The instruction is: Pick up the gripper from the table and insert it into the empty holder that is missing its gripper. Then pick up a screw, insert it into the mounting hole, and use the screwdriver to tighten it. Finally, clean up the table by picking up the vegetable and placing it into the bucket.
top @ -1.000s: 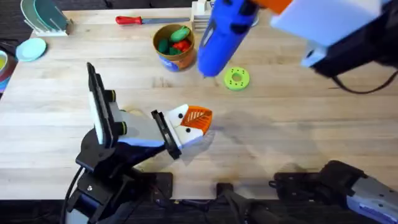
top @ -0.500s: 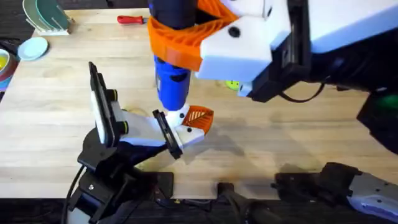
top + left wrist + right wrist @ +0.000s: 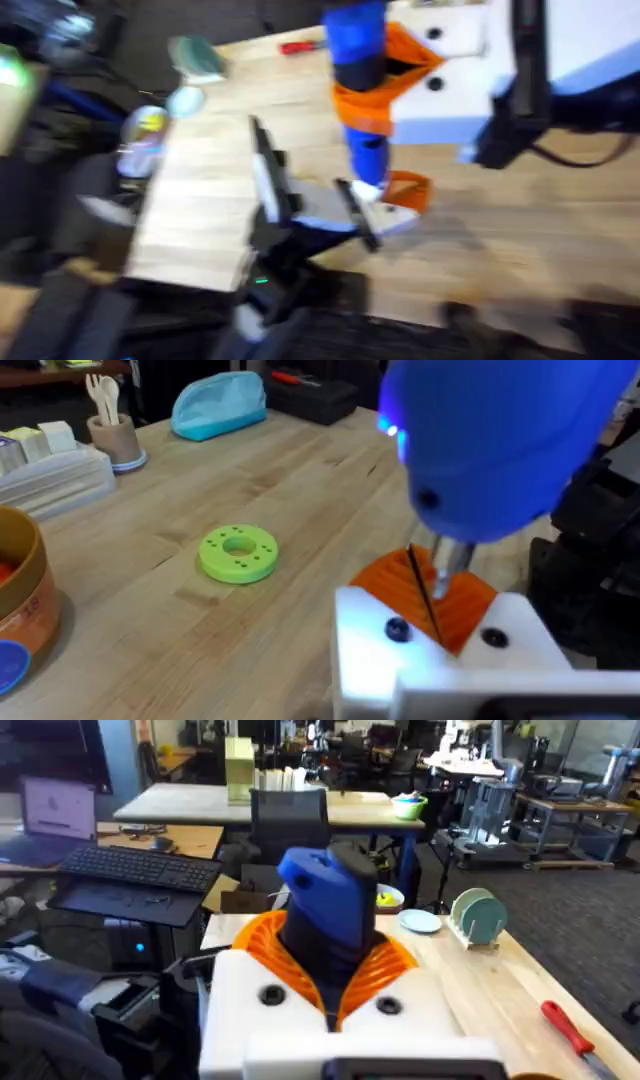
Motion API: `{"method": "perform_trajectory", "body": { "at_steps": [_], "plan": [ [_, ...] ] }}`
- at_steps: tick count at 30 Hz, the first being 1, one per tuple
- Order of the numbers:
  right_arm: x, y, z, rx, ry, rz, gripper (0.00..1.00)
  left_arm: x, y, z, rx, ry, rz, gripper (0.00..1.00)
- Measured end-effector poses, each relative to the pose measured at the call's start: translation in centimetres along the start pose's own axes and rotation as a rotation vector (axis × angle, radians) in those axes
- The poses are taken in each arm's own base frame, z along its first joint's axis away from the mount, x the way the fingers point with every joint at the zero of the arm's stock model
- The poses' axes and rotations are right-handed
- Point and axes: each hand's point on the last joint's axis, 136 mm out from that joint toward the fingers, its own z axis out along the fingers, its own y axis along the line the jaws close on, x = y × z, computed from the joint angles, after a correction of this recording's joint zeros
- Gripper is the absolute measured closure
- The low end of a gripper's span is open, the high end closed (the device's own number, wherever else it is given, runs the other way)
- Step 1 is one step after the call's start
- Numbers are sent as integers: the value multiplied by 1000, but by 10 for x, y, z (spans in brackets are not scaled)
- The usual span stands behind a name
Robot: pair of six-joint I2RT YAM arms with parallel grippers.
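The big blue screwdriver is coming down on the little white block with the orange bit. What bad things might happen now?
The screwdriver, clamped in the right gripper, has its thin bit right at the holder. If the bit lands beside the screw hole, it might slip and scratch the orange gripper. Pushing too hard might shove the holder sideways. The overhead picture looks smeared, as if something jolted; shaking like that could make aiming harder.

My right gripper [image 3: 375, 85] hangs above my left gripper [image 3: 385, 200], its orange pads [image 3: 260, 945] clamped shut.
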Motion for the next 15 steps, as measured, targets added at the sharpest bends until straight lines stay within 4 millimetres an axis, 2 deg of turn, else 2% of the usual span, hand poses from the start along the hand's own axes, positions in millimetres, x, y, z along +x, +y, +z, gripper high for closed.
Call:
{"method": "perform_trajectory", "body": {
  "at_steps": [1, 4, 15],
  "plan": [
    [12, -3, 5, 0, 26, -1, 984, 0, 0, 0, 0, 0, 0, 996],
    [26, -6, 8, 3, 57, 8, 984, 0, 0, 0, 0, 1, -1, 996],
    [29, -9, 9, 17, 64, 14, 984, 0, 0, 0, 0, 1, -1, 997]
  ]
}}
